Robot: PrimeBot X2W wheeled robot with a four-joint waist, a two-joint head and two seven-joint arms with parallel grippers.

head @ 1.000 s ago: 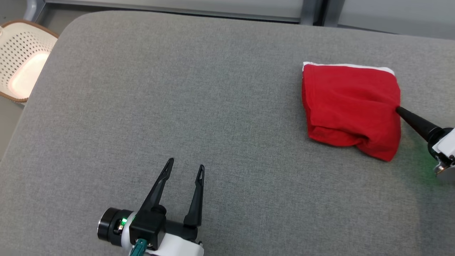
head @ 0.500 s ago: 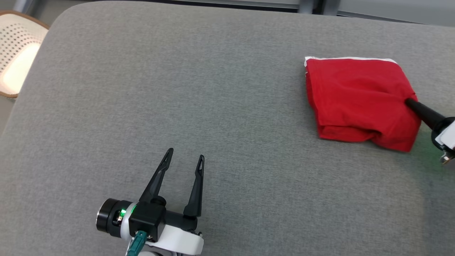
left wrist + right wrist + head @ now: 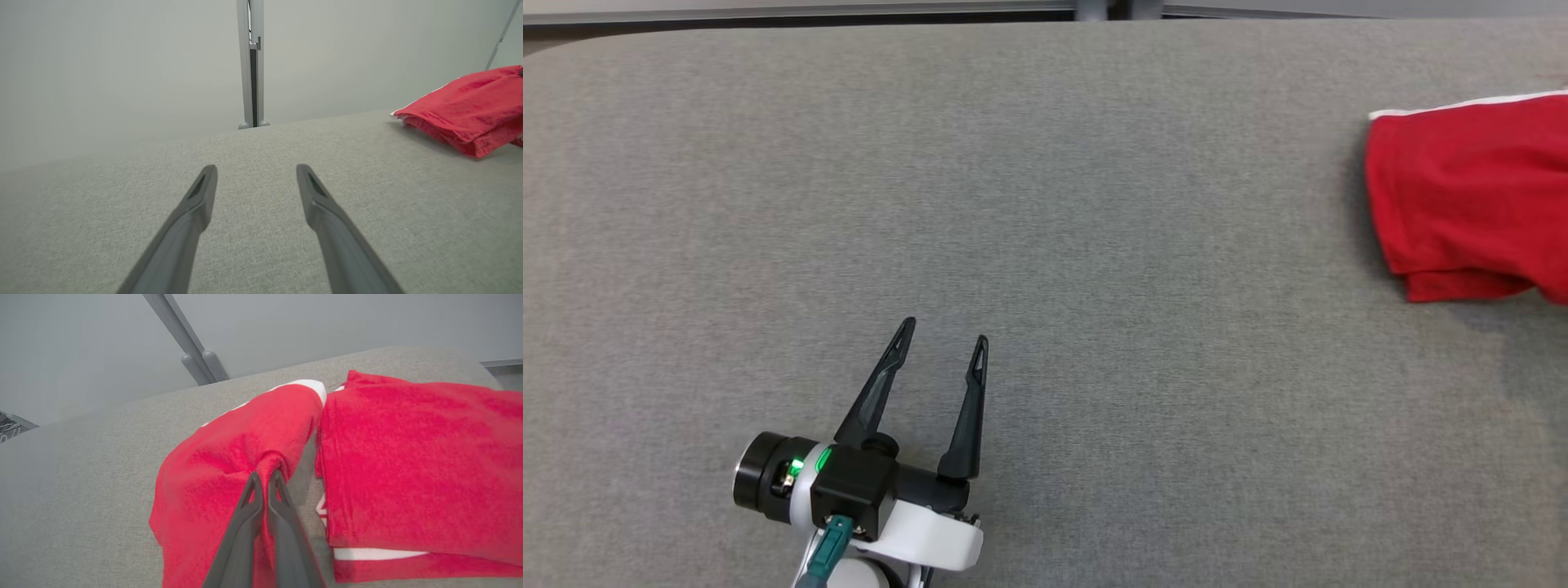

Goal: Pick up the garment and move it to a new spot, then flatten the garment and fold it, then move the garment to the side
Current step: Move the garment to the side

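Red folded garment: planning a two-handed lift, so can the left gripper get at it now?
Probably, but only with a long sideways move: bare grey cushion lies between the open left gripper and the red folded garment, nothing blocking; the right gripper pinches it.

A robot test cell or lab was suggested, not a home. A broad padded surface covered in grey woven cloth was spread beneath and all around the left gripper. Straight ahead of its fingertips, past the surface's far edge, plain pale partition panels were joined by a grey metal post. Beyond the right gripper, up to its left, a like post was seen against bare grey panelling.
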